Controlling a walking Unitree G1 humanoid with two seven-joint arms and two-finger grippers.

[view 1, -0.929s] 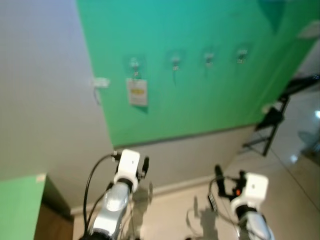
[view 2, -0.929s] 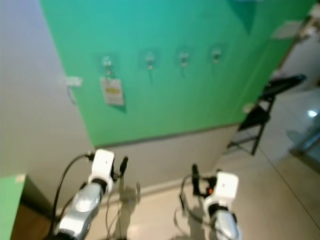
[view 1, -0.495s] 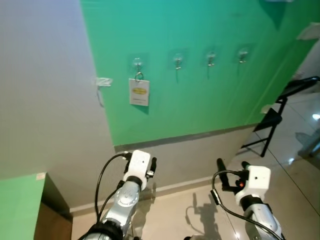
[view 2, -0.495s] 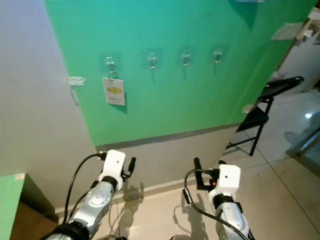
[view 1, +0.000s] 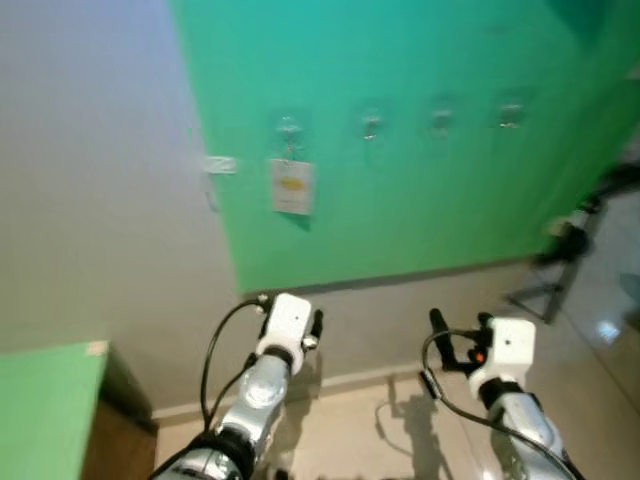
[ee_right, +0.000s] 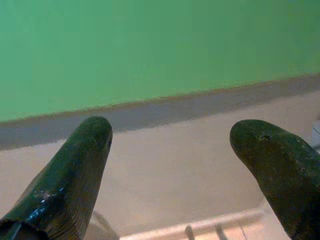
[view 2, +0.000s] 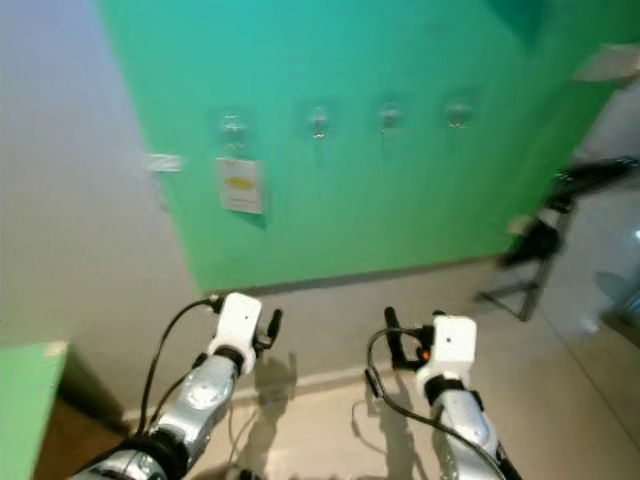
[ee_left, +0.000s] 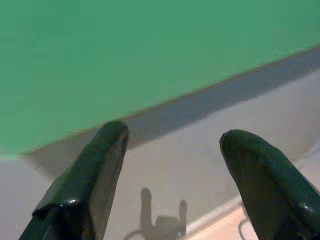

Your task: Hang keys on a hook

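Your left gripper and right gripper both hang released before the green wall; a tag already occupies the leftmost hook, with a folding chair at right.

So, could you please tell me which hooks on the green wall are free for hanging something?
Three hooks look bare: the second hook, the third hook and the fourth hook, all to the right of the leftmost hook, which carries a white tag. The frames are blurred, so this is tentative.
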